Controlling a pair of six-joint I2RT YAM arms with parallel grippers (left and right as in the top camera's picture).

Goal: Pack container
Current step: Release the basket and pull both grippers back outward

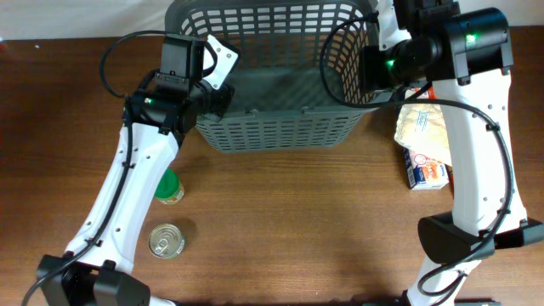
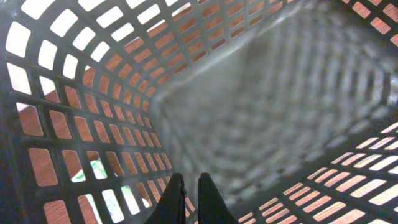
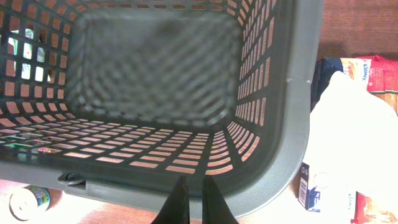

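My left gripper (image 2: 189, 182) is pinched shut, its fingers side by side with only a slit between them, and it holds nothing. It sits inside the basket (image 1: 280, 129), close to the left wall. My right gripper (image 3: 193, 185) is closed just as narrowly and is also empty. It is poised over the basket's right rim, and I cannot tell whether it touches. The basket stands at the middle of the tabletop's far edge. A pale bag (image 1: 421, 126) and a carton (image 1: 427, 173) lie beside its right wall. A green-lidded jar (image 1: 169, 188) and a tin can (image 1: 167, 240) stand toward the near left.
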